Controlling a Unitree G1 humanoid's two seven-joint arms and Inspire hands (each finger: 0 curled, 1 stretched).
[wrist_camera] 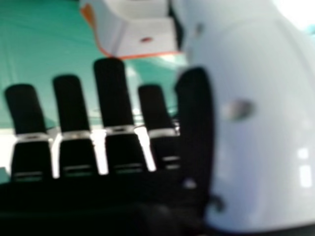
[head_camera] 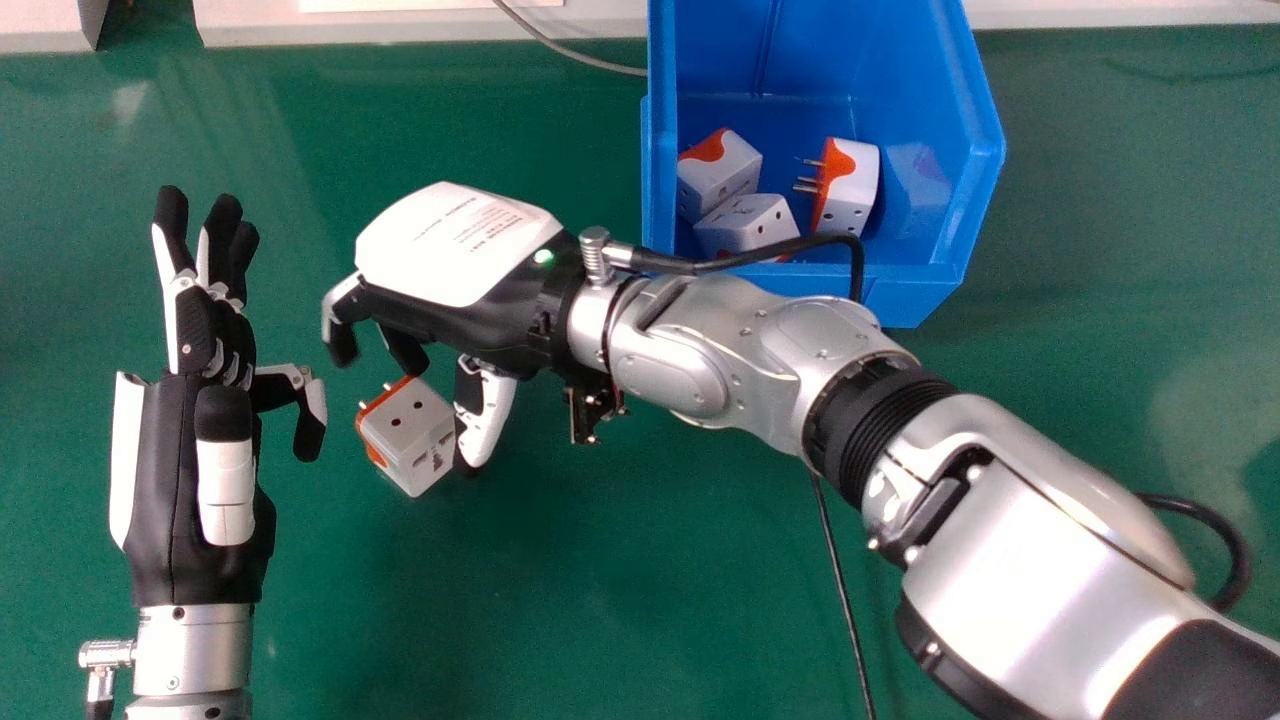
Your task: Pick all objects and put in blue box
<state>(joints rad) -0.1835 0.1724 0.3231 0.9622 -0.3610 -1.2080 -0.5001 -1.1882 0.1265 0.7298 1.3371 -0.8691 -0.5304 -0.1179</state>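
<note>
Head view. Landmark for all places: the blue box (head_camera: 920,295). Three adapters (head_camera: 745,228) lie inside it. The held adapter (head_camera: 415,435) is over the green table (head_camera: 620,600), leftward of the box and nearer the robot; whether it lies flat or is slightly lifted, cannot tell. Body blocky, so long axis uncertain; pins face the side away from the box. The right hand (head_camera: 450,245) is at the nearer edge of the gap between box and adapter, its arm passing in front of the box. Fingers loosely bent, unclenched, reaching past the adapter's far side; thumb (head_camera: 487,415) on its boxward side, touching. Left hand (head_camera: 185,450): released, idle, on the side away from the box.

Right hand view. Adapter shows beyond the fingertips and next to the thumb, not enclosed. Fingers nearly straight, adapter held between fingertips and thumb. Box direction not readable from here.

Judgement: picking-up step, last stage if no other pieces lie out. Key relation: adapter is held at the fingertips, toward the robot, with the thumb on its boxward flank. The hand probably needs to carry the piece over the box before opening.
</note>
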